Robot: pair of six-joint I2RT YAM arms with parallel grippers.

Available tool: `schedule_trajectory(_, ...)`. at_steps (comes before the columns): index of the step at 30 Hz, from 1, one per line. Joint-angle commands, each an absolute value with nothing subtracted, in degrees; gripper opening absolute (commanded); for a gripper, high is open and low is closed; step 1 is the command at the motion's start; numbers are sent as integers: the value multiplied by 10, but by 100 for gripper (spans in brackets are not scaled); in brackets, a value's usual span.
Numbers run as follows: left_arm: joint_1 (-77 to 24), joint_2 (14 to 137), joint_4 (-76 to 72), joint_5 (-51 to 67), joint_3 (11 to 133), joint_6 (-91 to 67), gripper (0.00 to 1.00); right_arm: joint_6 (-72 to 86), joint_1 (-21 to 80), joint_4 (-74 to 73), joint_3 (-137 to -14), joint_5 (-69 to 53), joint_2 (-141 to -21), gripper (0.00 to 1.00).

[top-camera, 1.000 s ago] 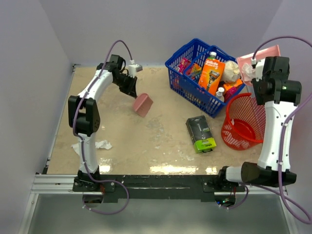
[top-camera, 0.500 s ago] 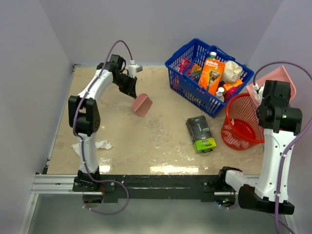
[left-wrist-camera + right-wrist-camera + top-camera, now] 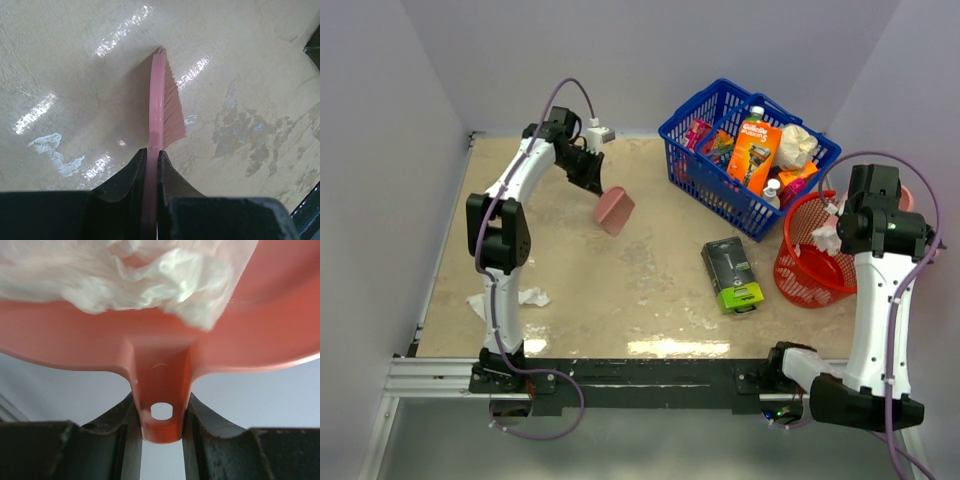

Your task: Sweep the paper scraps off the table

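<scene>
While my left gripper [image 3: 151, 167] is clamped on the handle of the pink brush [image 3: 161, 107], held over the table [image 3: 620, 300] in the upper middle of the top view, my right gripper [image 3: 161, 412] is closed on the pink dustpan [image 3: 250, 340] by its handle. Paper scraps [image 3: 150, 275] lie in the pan, above the red basket [image 3: 810, 270] at right. One more paper scrap [image 3: 530, 297] lies on the table at lower left, beside my left arm.
</scene>
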State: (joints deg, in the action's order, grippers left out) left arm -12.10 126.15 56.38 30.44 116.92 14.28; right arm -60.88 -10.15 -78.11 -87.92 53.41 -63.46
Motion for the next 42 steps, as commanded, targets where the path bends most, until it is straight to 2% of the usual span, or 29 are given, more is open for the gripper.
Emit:
schedule_trajectory(1,-122,1238,542,272,1161,147,0,-712,-104,-817,-820,573,-587,0)
schedule_trajectory(6,-122,1202,504,273,1116,142,0,-725,-104,-814,-754,570,-583,0)
schedule_trajectory(11,-123,1165,469,278,1080,122,0,-700,-104,-816,-839,556,-659,0)
schedule_trajectory(16,-122,1158,461,277,1083,119,0,-714,-104,-811,-846,560,-671,0)
schedule_trajectory(19,-122,1151,462,275,1089,120,0,-687,-104,-810,-872,514,-685,0)
schedule_trajectory(20,-122,1149,463,275,1091,120,0,-671,-104,-803,-913,493,-695,0)
schedule_trajectory(22,-123,1137,467,275,1099,117,0,-597,-104,-810,-987,360,-747,0)
schedule_trajectory(23,-123,1132,468,277,1107,111,0,-578,-110,-814,-1064,303,-763,0)
schedule_trajectory(25,-123,1110,465,275,1130,109,0,-553,-110,-813,-1106,136,-786,0)
schedule_trajectory(28,-122,1081,465,240,1162,118,0,-480,-79,-783,-1157,8,-827,0)
schedule_trajectory(31,-123,1044,469,193,1155,132,0,-413,-14,-780,-1201,-50,-875,0)
schedule_trajectory(35,-123,990,487,132,1108,170,0,-385,101,-759,-1178,-126,-910,0)
schedule_trajectory(38,-123,955,541,120,1091,241,0,-379,157,-734,-1164,-145,-933,0)
schedule_trajectory(42,-122,919,652,92,1079,330,0,-344,186,-702,-1154,-240,-954,0)
